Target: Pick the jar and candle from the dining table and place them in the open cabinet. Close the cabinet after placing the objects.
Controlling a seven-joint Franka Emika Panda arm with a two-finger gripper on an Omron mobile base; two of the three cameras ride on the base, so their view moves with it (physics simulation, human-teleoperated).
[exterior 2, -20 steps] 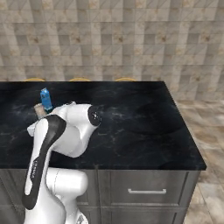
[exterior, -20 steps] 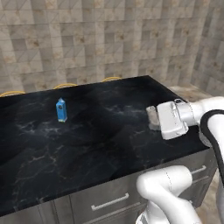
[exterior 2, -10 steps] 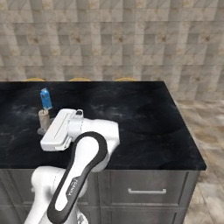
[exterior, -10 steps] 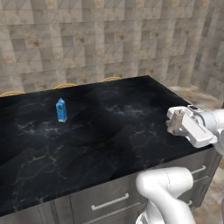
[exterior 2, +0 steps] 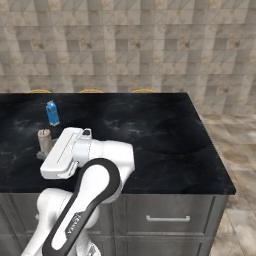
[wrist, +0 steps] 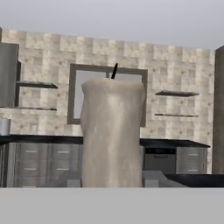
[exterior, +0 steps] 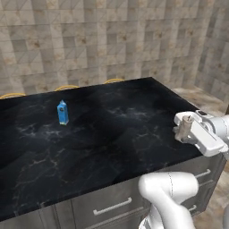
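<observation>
One dining table: the dining table (exterior: 112, 134) is a broad black marble slab with faint white veins, and grey drawer fronts with silver handles sit under its near edge.
Wall behind: beige and grey stone tiles run along the far side of the slab in both base views.
Arm: the white arm rises from the lower right of the left base view and from the lower left of the right base view, its hand turned sideways above the slab.
Gripper: the gripper (exterior: 182, 133) hangs over the near right corner of the table in the left base view; its jaws are closed around the candle.
Candle: the candle (wrist: 112, 131) is a cream-beige pillar with a dark wick, held upright and lifted off the marble; in the right base view the candle (exterior 2: 44, 140) stands at the far end of the hand.
Carton: a small blue carton (exterior: 63, 112) stands upright on the slab toward the far left, well apart from the gripper.
Background in hand view: grey kitchen drawers, wall shelves and a framed window lie behind the candle.
</observation>
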